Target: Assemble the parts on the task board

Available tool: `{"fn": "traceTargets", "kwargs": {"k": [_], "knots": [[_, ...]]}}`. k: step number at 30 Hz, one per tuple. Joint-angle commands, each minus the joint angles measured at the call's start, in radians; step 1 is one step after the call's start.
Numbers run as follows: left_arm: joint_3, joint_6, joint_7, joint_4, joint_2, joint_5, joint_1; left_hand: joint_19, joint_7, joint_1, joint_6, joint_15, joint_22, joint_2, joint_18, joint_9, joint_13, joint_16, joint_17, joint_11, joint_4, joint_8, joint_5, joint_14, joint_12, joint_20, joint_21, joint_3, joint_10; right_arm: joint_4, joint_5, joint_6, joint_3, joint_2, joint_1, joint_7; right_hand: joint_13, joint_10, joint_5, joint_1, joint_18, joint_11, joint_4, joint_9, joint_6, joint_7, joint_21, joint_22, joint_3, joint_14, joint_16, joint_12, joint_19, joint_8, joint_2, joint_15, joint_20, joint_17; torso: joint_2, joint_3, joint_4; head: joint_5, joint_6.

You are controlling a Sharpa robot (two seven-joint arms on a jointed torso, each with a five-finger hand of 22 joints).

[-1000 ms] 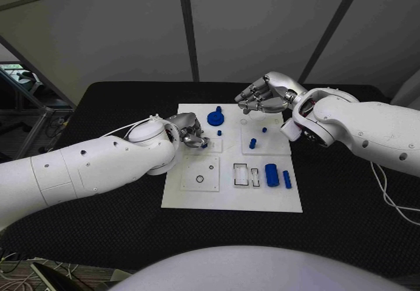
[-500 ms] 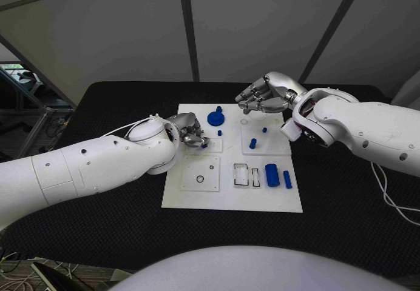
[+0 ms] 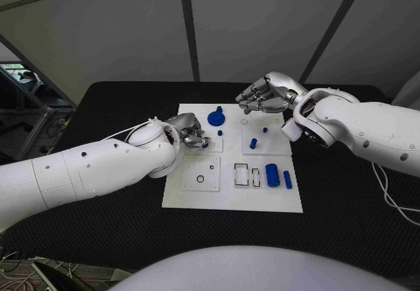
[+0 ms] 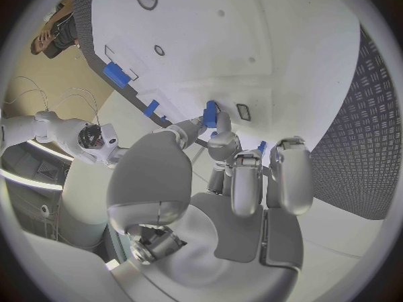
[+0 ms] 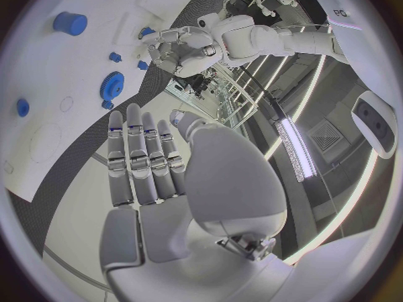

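A black textured surface (image 3: pixel 105 236) stands before pale grey wall panels (image 3: pixel 254 36) divided by dark vertical strips (image 3: pixel 190 39). At the left side is a metal-framed rack (image 3: pixel 26 103). White cables (image 3: pixel 389 194) lie at the right.

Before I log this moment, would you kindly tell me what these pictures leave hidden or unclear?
- Head view: the left hand covers the left end of the board's small oblong plate, so whether the blue piece stands in it or is lifted is hidden.
- Left wrist view: the fingers hide most of that blue piece; its shape is unclear.
- Head view: the right hand is seen from its back; its palm is hidden.
- Head view: the small blue pegs are too small to tell seating.
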State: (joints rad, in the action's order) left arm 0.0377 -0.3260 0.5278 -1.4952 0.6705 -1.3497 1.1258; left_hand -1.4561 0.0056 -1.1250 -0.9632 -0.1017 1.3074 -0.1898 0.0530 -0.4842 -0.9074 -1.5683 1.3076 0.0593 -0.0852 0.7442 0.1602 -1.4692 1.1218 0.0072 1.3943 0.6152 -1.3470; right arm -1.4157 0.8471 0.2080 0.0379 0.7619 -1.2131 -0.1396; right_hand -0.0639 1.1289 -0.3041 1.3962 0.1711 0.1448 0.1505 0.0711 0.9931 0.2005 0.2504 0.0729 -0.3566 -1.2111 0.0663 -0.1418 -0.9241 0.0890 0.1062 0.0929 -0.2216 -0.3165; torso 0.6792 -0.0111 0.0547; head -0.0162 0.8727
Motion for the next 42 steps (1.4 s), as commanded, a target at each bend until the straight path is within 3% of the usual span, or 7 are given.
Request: {"fn": "traceTargets", "kwargs": {"k": [1,29,42], "knots": [[0.001,-0.073,0.004,-0.005,0.006,0.030,-0.002,-0.006,0.000,-0.013,-0.006,-0.007,0.108,0.018,-0.005,-0.002,-0.001,0.005,0.254,0.002,0.094,0.007,0.004,-0.099,0.004,-0.001,0.006,0.099,-0.003,-0.001,0.001,0.002,0.001,0.000,-0.001,-0.012,0.001,-0.007,-0.006,-0.004,0.013,-0.002,0.000,0.002,-0.001,0.008,-0.006,-0.001,-0.005,0.008,-0.001,-0.001,-0.001,-0.006,-0.007,0.001,-0.004,0.001,-0.001,0.0001,0.0004,0.001,0.000],[0.001,-0.057,0.004,0.031,-0.022,0.038,-0.010,-0.005,0.001,-0.010,-0.007,-0.006,0.106,0.019,-0.004,-0.003,-0.002,0.005,0.254,0.001,0.092,0.008,0.002,-0.099,0.004,-0.001,0.004,0.098,-0.005,0.000,0.001,0.002,0.001,-0.001,-0.001,-0.012,0.001,-0.007,-0.006,-0.004,0.013,-0.002,0.000,0.002,-0.001,0.008,-0.006,-0.001,-0.005,0.008,-0.001,-0.001,-0.001,-0.006,-0.007,0.001,-0.004,0.001,0.000,0.0004,-0.0009,0.002,-0.004],[0.001,0.003,0.003,0.045,-0.023,0.038,-0.010,-0.001,-0.001,0.013,-0.010,-0.005,0.102,-0.003,-0.003,-0.003,0.002,0.005,0.253,0.001,0.079,0.011,-0.003,-0.099,0.000,0.000,-0.004,0.065,-0.003,0.000,0.001,0.002,0.001,0.000,-0.001,-0.011,0.001,-0.007,-0.006,-0.004,0.013,-0.002,0.000,0.002,-0.001,0.008,-0.006,-0.001,-0.005,0.008,-0.001,-0.001,-0.001,-0.006,-0.007,0.001,-0.004,0.001,0.000,0.0001,-0.0006,0.003,-0.003]]}}
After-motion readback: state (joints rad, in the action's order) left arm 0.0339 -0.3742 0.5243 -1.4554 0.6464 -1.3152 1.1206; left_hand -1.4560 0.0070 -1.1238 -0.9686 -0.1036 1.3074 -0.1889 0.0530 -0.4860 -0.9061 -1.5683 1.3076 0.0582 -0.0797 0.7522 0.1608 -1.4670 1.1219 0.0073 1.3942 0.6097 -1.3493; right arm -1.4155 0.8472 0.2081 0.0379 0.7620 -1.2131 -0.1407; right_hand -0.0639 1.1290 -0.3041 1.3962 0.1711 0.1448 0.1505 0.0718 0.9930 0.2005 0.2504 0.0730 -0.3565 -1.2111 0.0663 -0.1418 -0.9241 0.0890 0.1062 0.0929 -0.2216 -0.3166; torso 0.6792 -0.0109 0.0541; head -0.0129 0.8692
